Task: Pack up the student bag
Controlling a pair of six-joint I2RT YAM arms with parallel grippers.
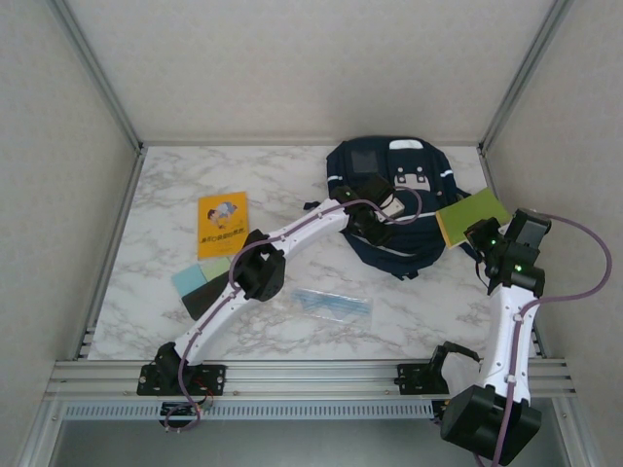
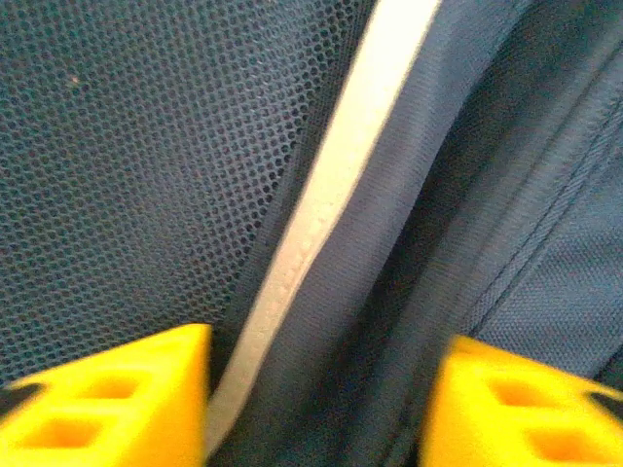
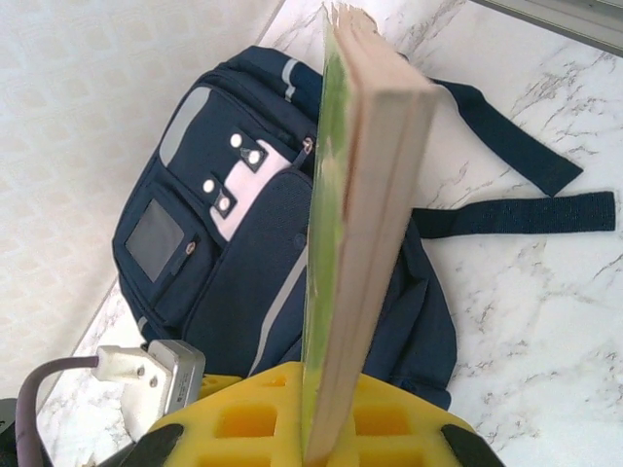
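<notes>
The student bag (image 1: 343,171) lies at the back centre of the marble table, navy with white stripes and grey patches. My left gripper (image 1: 376,226) presses down on its front. Up close, its yellow fingers (image 2: 146,399) stand half apart, straddling a fold of navy fabric (image 2: 438,243) and a white stripe (image 2: 331,195); I cannot make out a pinch. My right gripper (image 1: 484,236) hovers just right of the bag, shut on a green-covered book (image 1: 472,216). The book (image 3: 375,195) stands edge-on above the bag (image 3: 234,263), between the right gripper's (image 3: 326,438) yellow fingers.
A yellow booklet (image 1: 222,224), pale green and teal cards (image 1: 200,277) and a black flat item (image 1: 206,300) lie left of the left arm. A clear pouch (image 1: 331,304) lies in front of the bag. Bag straps (image 3: 526,209) trail toward the right wall.
</notes>
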